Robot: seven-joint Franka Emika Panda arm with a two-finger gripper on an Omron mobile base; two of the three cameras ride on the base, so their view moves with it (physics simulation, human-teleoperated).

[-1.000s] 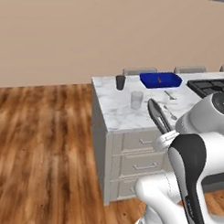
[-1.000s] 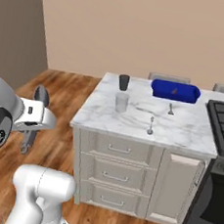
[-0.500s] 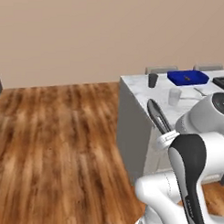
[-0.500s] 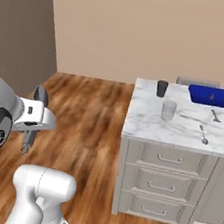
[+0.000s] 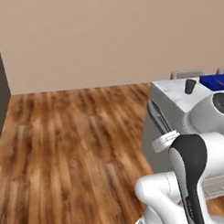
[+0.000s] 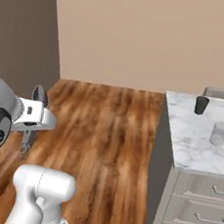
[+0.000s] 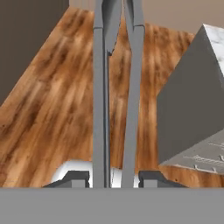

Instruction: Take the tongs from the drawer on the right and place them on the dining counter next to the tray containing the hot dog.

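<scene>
Claw clamped on tongs, arm folded over floor

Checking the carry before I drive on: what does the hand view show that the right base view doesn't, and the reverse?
Hand view: the tongs held between the gripper fingertips, their two arms running up the frame. Right base view: a dark cup and a clear glass standing on the dining counter. Both share the wood floor and the counter's drawer fronts.
</scene>
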